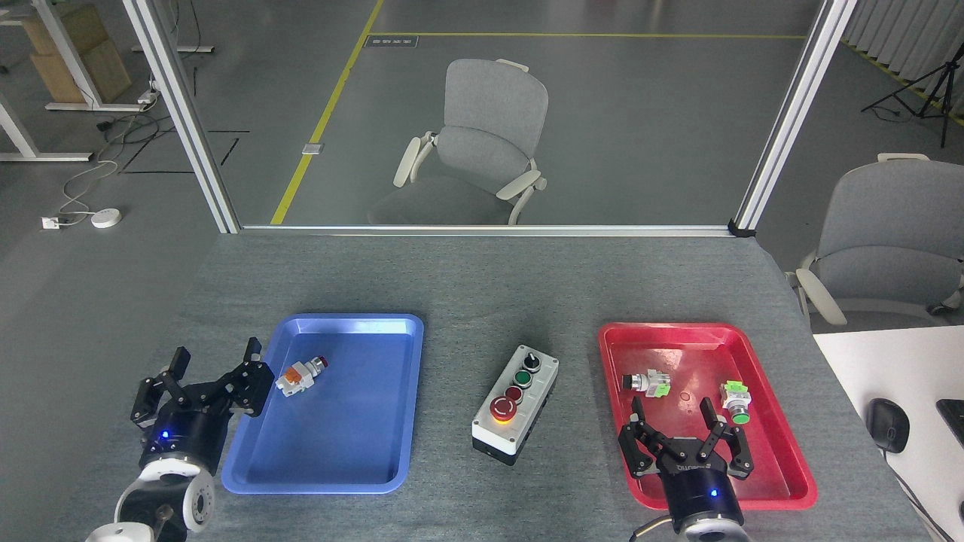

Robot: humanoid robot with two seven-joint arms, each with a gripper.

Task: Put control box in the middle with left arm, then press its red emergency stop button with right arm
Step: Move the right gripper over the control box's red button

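Observation:
The control box (517, 401), light grey on a black base, lies on the grey table between the two trays, tilted slightly. Its red emergency stop button (503, 408) on a yellow ring is at the near end of the row. My left gripper (216, 360) stands open at the blue tray's left edge, far left of the box, holding nothing. My right gripper (672, 408) is open over the near part of the red tray, to the right of the box, with nothing between its fingers.
The blue tray (354, 452) holds a loose white-and-orange push button (299, 375). The red tray (783, 467) holds two small switch parts (649, 382) (736, 400). A white desk with a mouse (888, 424) is at right. Chairs stand beyond the table.

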